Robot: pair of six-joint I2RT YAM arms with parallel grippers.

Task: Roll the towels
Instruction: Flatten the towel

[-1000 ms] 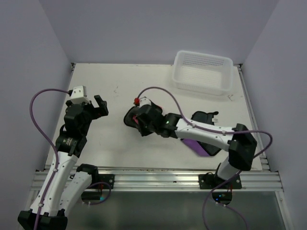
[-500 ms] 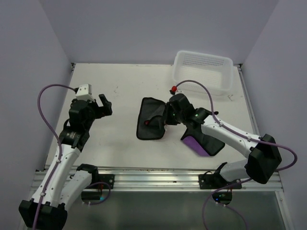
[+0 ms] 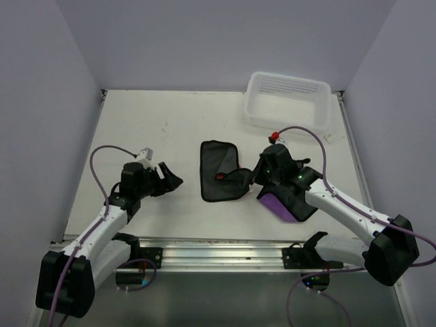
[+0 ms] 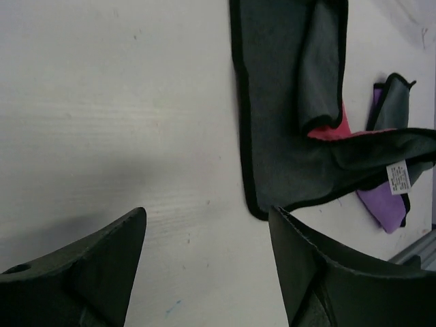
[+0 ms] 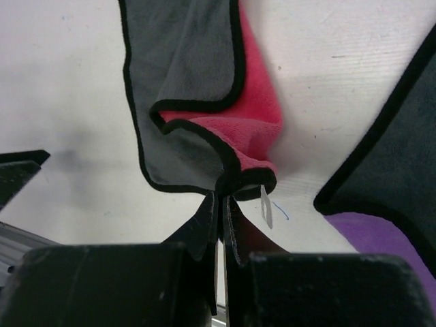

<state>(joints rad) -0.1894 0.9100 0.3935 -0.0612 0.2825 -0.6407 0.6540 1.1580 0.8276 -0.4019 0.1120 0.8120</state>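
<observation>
The pink-red towel (image 3: pixel 219 178), grey on its outer face with black trim and a pink-red inner face, lay near the middle of the tabletop (image 3: pixel 157 136), mostly spread flat in a long strip. One corner had been drawn out to the right, where the right gripper (image 5: pixel 221 197) pinched it, jaws closed tight on the hem beside the small white label (image 5: pixel 266 206). A second earlier that towel had been a bunched dark heap under the right arm, further left; half a second earlier it was already opening out. So the right arm had dragged it rightward and flattened it, which in my judgement was the spreading step that must come before any rolling. A fold at the pinched corner was turned over, showing pink-red, so the cloth was probably not yet flat enough to roll cleanly.

The purple towel (image 3: pixel 281 204) lay just right of it, partly under the right arm, grey side up with purple showing at its near edge. How neatly it lay was hard to tell from above.

The left gripper (image 3: pixel 167 182) sat low over bare tabletop to the left of the pink-red towel, jaws apart and holding nothing. It had swung down and toward the cloth from a higher, more distant pose, and its jaws looked somewhat narrower than before. The white basket (image 3: pixel 289 102) stood at the far right, well apart.
</observation>
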